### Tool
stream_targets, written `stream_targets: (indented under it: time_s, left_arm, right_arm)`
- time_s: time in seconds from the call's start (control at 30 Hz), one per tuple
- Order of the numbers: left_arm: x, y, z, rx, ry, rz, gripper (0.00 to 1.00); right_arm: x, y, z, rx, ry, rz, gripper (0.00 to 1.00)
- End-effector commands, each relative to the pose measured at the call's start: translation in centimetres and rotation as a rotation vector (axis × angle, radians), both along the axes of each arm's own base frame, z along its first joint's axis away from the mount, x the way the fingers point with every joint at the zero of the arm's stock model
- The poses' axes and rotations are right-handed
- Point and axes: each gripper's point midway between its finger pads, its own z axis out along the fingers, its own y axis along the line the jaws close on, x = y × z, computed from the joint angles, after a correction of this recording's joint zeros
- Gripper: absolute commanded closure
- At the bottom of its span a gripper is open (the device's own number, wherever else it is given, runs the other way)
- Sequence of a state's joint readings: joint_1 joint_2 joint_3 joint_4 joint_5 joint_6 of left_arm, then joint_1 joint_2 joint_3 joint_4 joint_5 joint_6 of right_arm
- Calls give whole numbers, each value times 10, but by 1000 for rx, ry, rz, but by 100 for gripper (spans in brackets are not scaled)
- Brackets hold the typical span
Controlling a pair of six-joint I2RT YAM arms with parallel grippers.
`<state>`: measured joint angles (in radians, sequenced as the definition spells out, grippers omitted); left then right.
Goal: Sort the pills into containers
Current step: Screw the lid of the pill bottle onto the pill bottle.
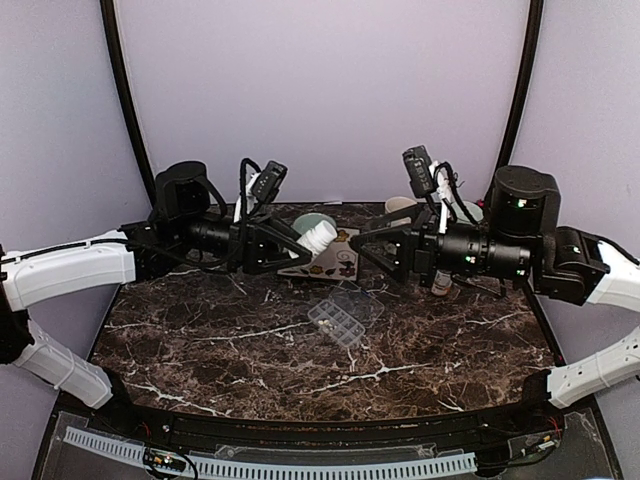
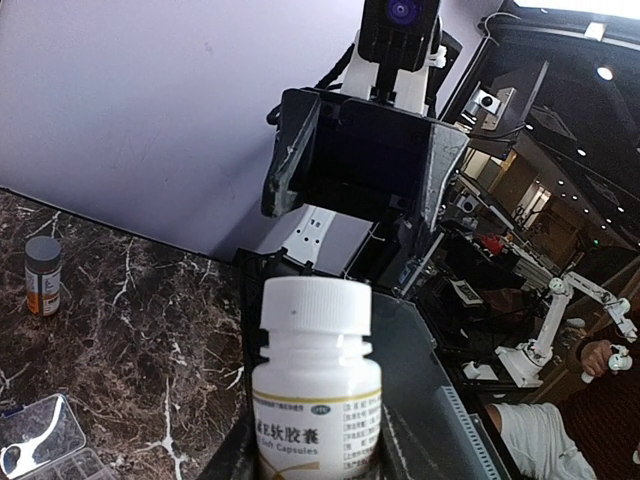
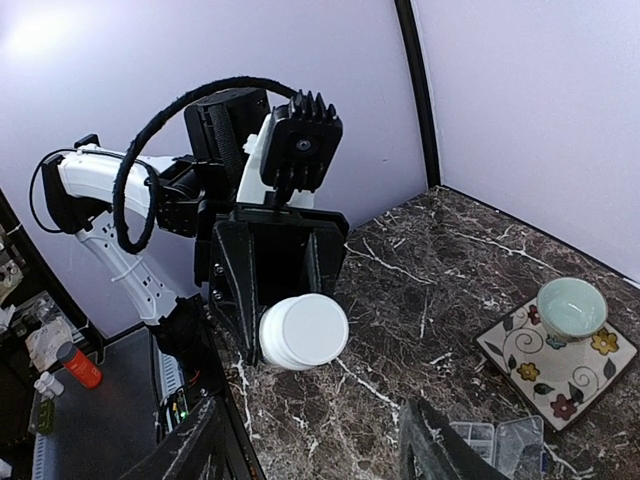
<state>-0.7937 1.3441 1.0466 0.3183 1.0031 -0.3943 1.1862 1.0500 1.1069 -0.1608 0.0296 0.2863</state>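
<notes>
My left gripper [image 1: 303, 243] is shut on a white capped pill bottle [image 2: 315, 390], which lies sideways in the air with its cap [image 3: 303, 331] towards the right arm. Facing it, a short gap from the cap, my right gripper [image 1: 362, 250] stands open with nothing between its fingers [image 3: 198, 452]. The clear pill box [image 1: 338, 322], whose small compartments are the containers, lies on the marble table below and between the two grippers with its lid open. It also shows as the pill box [image 3: 498, 444] in the right wrist view. A few pills can be seen in the box.
An orange grey-capped bottle [image 1: 441, 283] stands under the right arm, the same orange bottle [image 2: 42, 276] at the left wrist view's left. At the table's back lies a flowered tile [image 3: 558, 372] carrying a pale green bowl [image 3: 571, 307]. Behind the right gripper stand cups [image 1: 400, 206].
</notes>
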Motion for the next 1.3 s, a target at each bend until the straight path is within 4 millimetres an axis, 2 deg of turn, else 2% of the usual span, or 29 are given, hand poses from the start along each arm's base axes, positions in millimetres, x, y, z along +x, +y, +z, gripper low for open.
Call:
stream_targets:
  time_s: [0.0, 0.57, 0.6, 0.63, 1.27]
  left_arm:
    - [-12, 4, 24, -57, -14, -93, 100]
    - [-19, 3, 17, -35, 39, -177, 100]
    - [-19, 3, 16, -33, 41, -180, 100]
    - [-20, 3, 16, -32, 43, -183, 100]
    - [-21, 2, 16, -29, 58, -213, 100]
  right_arm:
    - [-5, 9, 6, 32, -17, 62, 41]
    - [-2, 29, 1, 12, -13, 113, 37]
    - [-3, 29, 13, 31, -23, 115, 37]
    - [-3, 30, 15, 34, -25, 118, 37]
    - [1, 41, 13, 24, -16, 142, 39]
